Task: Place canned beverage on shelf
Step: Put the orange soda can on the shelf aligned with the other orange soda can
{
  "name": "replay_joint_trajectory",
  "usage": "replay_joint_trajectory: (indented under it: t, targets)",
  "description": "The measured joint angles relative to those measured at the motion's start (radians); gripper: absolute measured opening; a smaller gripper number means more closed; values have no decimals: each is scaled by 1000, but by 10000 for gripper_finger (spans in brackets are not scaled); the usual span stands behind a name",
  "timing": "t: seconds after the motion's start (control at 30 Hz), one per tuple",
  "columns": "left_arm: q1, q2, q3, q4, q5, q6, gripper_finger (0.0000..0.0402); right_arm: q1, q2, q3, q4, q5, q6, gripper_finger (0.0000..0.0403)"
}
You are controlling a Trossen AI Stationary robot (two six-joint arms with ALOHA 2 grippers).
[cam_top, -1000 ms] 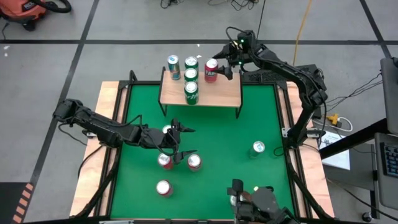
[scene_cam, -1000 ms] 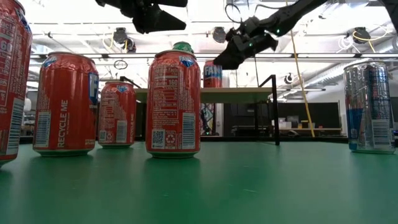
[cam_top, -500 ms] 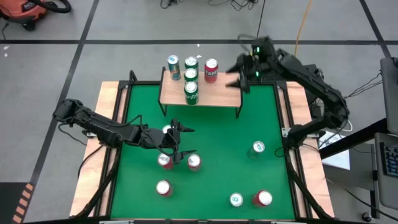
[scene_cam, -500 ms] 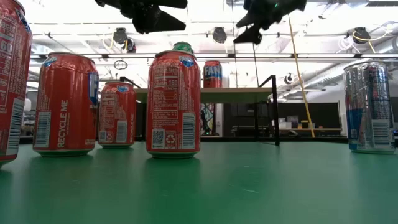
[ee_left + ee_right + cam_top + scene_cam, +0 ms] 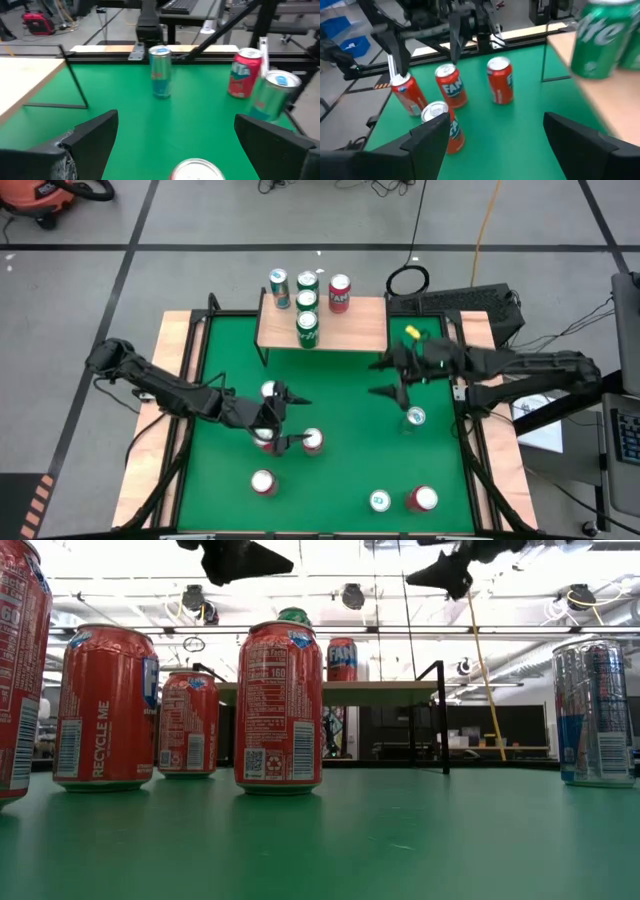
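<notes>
The shelf (image 5: 345, 328), a wooden plank top on black legs, stands at the table's far edge. On it stand three green cans (image 5: 307, 328), a silver-blue can (image 5: 279, 287) and a red can (image 5: 339, 292). My left gripper (image 5: 296, 420) hovers open over the table's middle left, above red cans (image 5: 313, 440); one can top (image 5: 197, 170) shows below and between its fingers. My right gripper (image 5: 384, 378) hangs open in the air right of centre, nearer than the shelf, with nothing between its fingers. In the low view both grippers (image 5: 240, 558) (image 5: 450, 570) sit high above the cans.
Loose cans stand on the green table: a red one (image 5: 263, 482) near left, a silver one (image 5: 380, 500) and a red one (image 5: 421, 499) near right, a silver-teal one (image 5: 415, 418) just nearer than my right gripper. The shelf's right end is bare wood.
My right gripper has drawn away from the red can on the shelf, swinging toward the table's right and then its near side, to hang over the table right of centre. The red can stays upright on the shelf. My left gripper has shifted slightly toward the near edge.
</notes>
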Motion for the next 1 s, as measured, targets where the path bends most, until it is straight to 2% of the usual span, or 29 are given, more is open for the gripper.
replay_joint_trajectory:
  t: [0.1,0.2,0.4,0.67,0.87,1.0]
  targets:
    - [-43,0,0,-1,-38,-3,400,103,33,-78,112,109,34,308]
    - [-88,1,0,-1,-83,-31,400,191,102,-98,208,199,44,308]
    - [-174,34,0,-5,-161,-95,400,351,291,-98,448,376,-77,308]
    - [-250,97,0,-13,-289,-152,400,447,504,-98,761,420,-74,308]
    - [-266,140,0,-12,-335,-190,400,524,603,-57,767,592,-49,308]
    - [-268,161,0,-19,-381,-203,400,544,649,12,708,596,-18,308]
